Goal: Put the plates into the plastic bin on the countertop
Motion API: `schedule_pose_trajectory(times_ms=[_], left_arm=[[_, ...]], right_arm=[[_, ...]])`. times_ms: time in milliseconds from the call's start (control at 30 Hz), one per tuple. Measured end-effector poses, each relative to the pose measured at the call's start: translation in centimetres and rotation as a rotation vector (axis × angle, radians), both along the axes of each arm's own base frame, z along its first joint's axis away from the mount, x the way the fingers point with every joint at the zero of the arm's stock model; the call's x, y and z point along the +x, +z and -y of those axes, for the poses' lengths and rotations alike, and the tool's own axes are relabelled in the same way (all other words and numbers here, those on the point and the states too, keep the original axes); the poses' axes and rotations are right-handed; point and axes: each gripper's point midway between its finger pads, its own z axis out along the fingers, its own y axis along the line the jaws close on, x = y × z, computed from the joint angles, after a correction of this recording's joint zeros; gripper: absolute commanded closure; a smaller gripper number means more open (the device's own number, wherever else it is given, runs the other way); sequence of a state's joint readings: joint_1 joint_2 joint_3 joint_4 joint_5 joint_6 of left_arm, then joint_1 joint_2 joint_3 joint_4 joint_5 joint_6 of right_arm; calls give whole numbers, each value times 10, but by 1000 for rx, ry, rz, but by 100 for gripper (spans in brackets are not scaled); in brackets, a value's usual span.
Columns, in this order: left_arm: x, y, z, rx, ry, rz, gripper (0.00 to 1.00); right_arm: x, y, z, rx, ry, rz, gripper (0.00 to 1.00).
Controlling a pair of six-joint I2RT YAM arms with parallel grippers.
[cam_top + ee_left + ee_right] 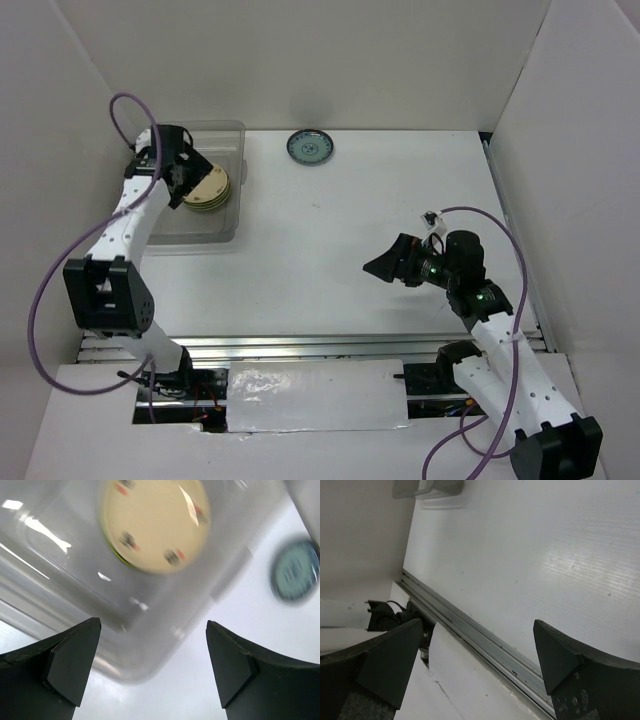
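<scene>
The clear plastic bin [160, 232] stands at the back left of the white countertop [340, 240]. A stack of plates [212, 188] lies in it, topped by a cream plate with dark marks [152, 522], and a lime green edge [116, 554] shows beneath. My left gripper [188, 178] hangs open and empty above the bin [150, 650], beside the stack. A blue-patterned plate [309, 147] lies alone on the countertop near the back wall, also in the left wrist view [295, 570]. My right gripper [378, 266] is open and empty over the right middle of the countertop.
White walls enclose the countertop on the left, back and right. A metal rail [485, 640] runs along the near edge, with cables and the arm bases beyond it. A corner of the bin [427, 487] shows far off in the right wrist view.
</scene>
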State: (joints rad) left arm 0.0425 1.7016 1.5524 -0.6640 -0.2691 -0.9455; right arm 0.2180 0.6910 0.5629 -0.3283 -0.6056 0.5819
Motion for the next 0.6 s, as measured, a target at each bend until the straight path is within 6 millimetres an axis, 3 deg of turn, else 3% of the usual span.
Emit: schedule_pose_trajectory(times_ms=[100, 167, 233, 300, 400, 533, 600], left_arm=[[-15, 26, 59, 9, -181, 98, 1], [-14, 36, 122, -26, -366, 171, 1], [-8, 32, 189, -103, -544, 215, 1], [1, 12, 239, -163, -659, 216, 1], [21, -38, 288, -214, -735, 155, 1], [53, -98, 323, -262, -704, 102, 1], [66, -122, 328, -281, -652, 95, 1]], right_arm=[[6, -7, 2, 15, -54, -21, 0], [9, -15, 7, 24, -109, -41, 0], [9, -21, 14, 38, -180, -51, 0], [9, -21, 20, 60, -241, -38, 0], [11, -14, 28, 92, -316, -15, 0], [11, -8, 34, 132, -365, 3, 0], [9, -11, 34, 152, -374, -1, 0]])
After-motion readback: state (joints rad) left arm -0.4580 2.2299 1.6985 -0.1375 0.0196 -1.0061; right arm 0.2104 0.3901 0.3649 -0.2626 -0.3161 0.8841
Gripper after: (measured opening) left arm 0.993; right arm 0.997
